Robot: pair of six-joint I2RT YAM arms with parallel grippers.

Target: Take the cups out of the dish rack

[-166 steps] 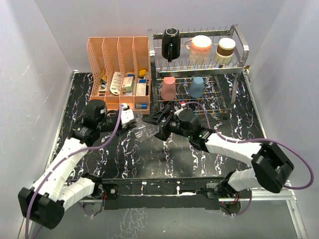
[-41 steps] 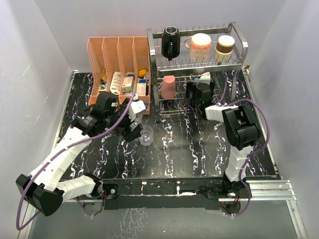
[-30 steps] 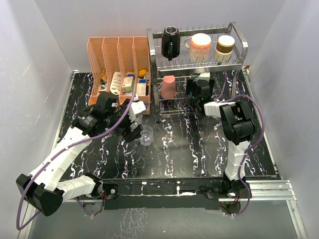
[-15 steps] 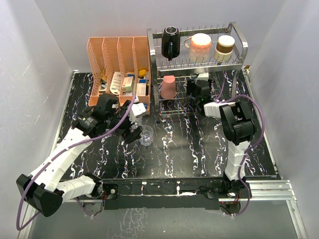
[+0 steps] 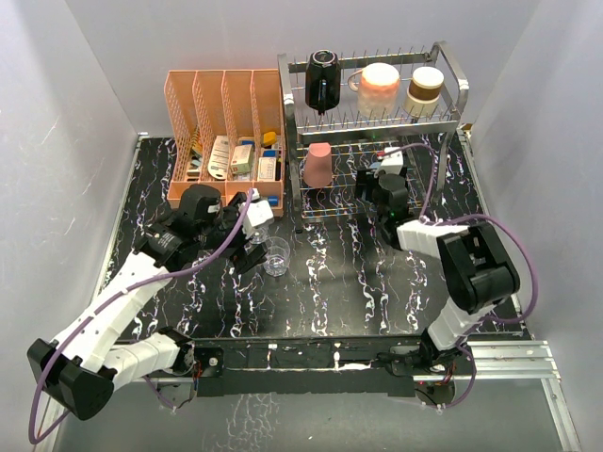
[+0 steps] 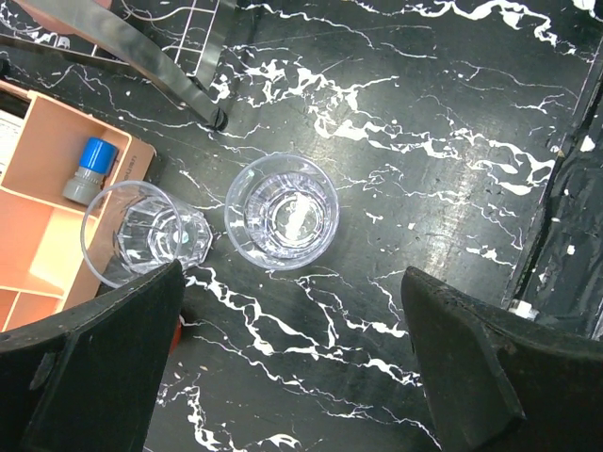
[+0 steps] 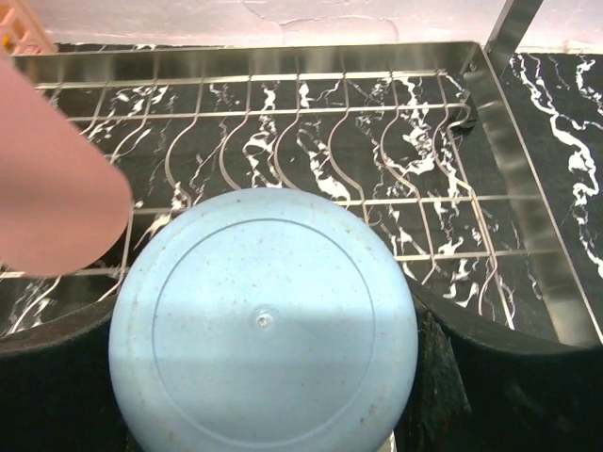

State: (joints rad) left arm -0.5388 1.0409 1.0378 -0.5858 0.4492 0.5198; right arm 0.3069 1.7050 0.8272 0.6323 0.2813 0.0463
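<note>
At rack (image 5: 450,73), right arm (image 5: 429,235) bent (clasping tumbler (image 7: 264,330))

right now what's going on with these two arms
The right gripper has its fingers against both sides of the upside-down blue tumbler on the lower tier of the dish rack, beside the pink tumbler. The left gripper hangs open over two clear glasses standing on the table. The black mug, peach mug and a brown-and-cream cup sit on the top tier.
</note>
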